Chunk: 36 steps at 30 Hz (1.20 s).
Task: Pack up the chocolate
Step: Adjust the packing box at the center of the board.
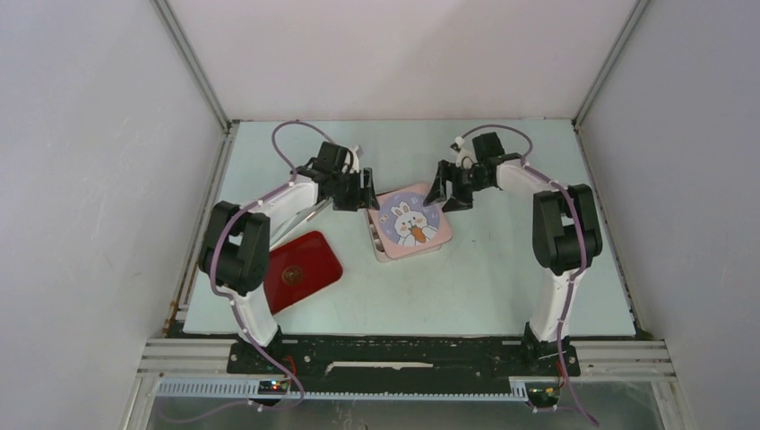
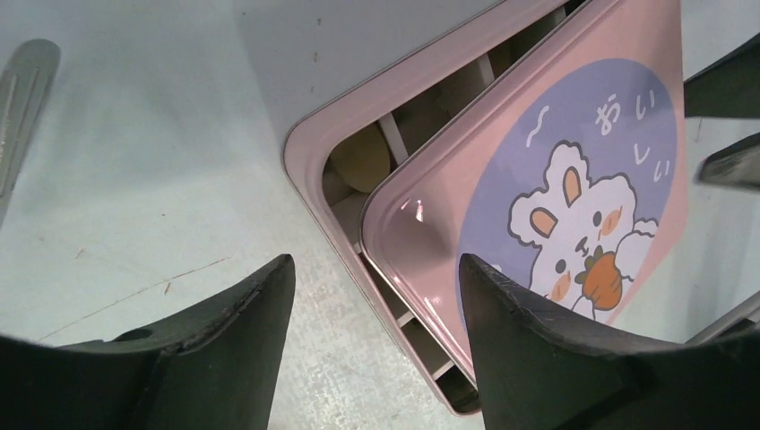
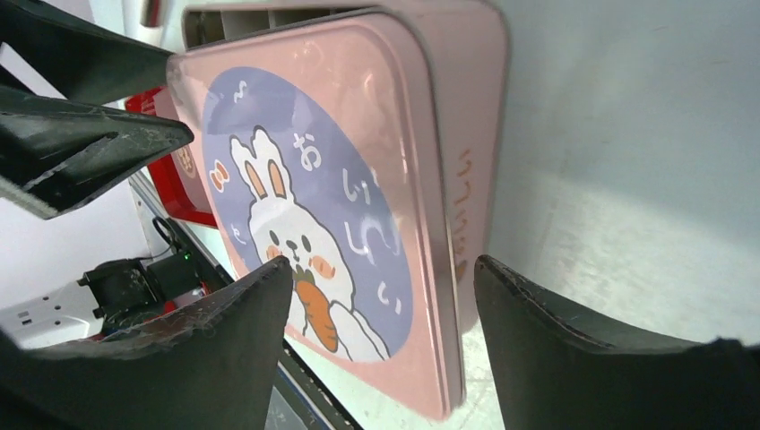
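1. Closest up, the left gripper [image 1: 366, 199] shows two black fingers [image 2: 224, 340] spread wide, gripping nothing.
2. The right gripper [image 1: 451, 193] is spread wide too, with nothing in it. It hangs by the far right corner of the pink box [image 2: 305, 152].
3. The bunny lid [image 2: 538, 134] lies crooked on the box, so a gap shows on the box's left side.
4. Pale round lumps sit in the little cells in that gap. They are likely the chocolate [image 2: 360, 159], but it is dark in there.
5. A red tray [image 1: 303, 270] lies on the table [image 1: 502, 278], near and left, apart from the box.
6. I think the lid needs a push to sit straight. A push from one side only could slide the whole box away.
7. Pressing down on the crooked lid could jam a corner or squash a piece.
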Tool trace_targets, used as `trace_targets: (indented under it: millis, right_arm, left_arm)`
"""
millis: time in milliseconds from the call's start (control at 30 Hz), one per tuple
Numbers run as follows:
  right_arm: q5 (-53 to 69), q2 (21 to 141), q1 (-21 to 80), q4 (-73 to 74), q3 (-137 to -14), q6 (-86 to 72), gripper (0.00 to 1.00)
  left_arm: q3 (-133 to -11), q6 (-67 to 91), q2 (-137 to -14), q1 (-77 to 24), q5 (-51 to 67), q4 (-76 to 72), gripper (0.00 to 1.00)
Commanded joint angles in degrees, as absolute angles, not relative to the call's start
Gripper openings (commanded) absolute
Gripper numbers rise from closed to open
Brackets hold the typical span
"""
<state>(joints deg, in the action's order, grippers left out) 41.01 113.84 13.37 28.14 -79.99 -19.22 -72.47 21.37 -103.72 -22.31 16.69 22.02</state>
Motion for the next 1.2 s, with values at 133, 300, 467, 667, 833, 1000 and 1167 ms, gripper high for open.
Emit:
trace_targets:
  millis: [133, 300, 467, 667, 833, 1000, 1167]
  right_arm:
    - [47.5, 102.5, 6.6, 34.7, -82.1, -3.4, 0.82]
    - [41.9, 90.2, 11.6, 33.5, -72.6, 23.2, 0.83]
    - [37.4, 81.7, 17.8, 28.3, -61.5, 45.6, 0.79]
    - [32.7, 82.3, 25.4, 31.9, -58.6, 64.8, 0.72]
    - [27.4, 85.8, 31.0, 30.8, -58.1, 69.3, 0.71]
    - [22.3, 89.7, 34.9, 28.7, -57.8, 71.1, 0.69]
    - [20.5, 92.7, 36.8, 24.6, -57.9, 69.8, 0.65]
  left_arm:
    - [-78.2, 16.1, -98.4, -22.1, 15.5, 22.3, 0.72]
    - [-77.4, 14.5, -96.6, -22.1, 15.9, 20.0, 0.72]
    - [-78.6, 12.1, -97.6, -22.1, 18.4, 20.4, 0.71]
    - [-79.8, 9.3, -100.8, -21.7, 19.5, 21.1, 0.68]
    - [-81.6, 9.8, -103.5, -20.9, 24.7, 18.2, 0.68]
    - [-86.8, 8.2, -107.2, -20.8, 27.8, 15.7, 0.67]
    - [-91.7, 6.6, -112.6, -20.8, 27.0, 16.4, 0.66]
